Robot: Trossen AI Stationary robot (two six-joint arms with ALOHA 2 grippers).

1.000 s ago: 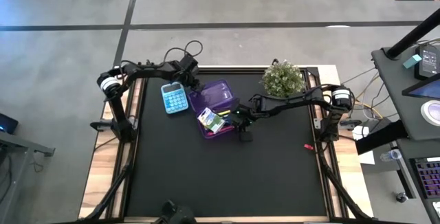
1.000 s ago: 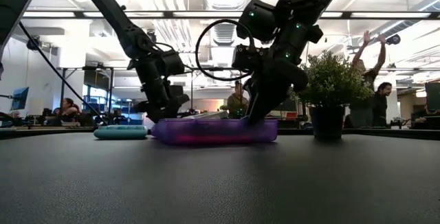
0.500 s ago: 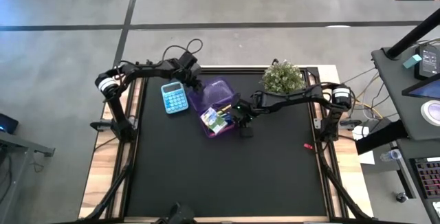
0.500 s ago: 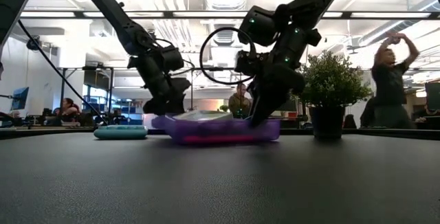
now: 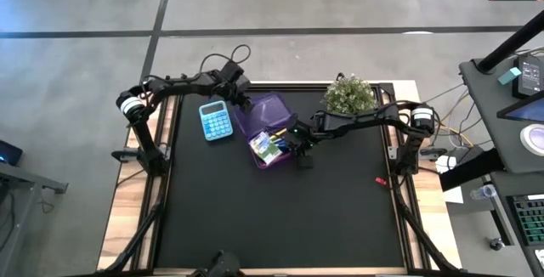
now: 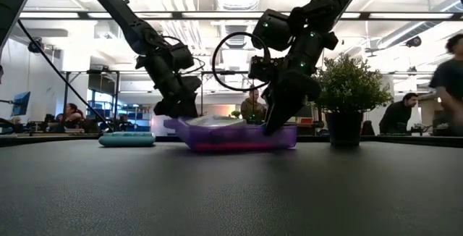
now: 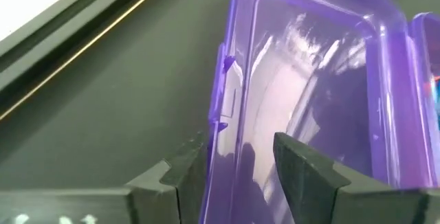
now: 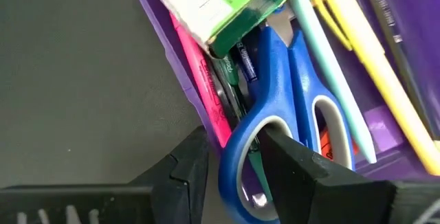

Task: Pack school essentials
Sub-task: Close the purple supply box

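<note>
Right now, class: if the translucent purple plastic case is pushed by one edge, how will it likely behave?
The translucent purple plastic case probably slides or pivots rather than tips, being low and flat on the black table mat. Its thin walls look stiff. The blue-handled scissors and pens lie loose inside and may shift.

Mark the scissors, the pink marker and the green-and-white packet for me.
scissors (image 8: 275,80): right wrist view, on the blue handle's shank.
pink marker (image 8: 199,69): right wrist view, mid-barrel along the box wall.
green-and-white packet (image 8: 220,1): right wrist view, on its printed face.
</note>
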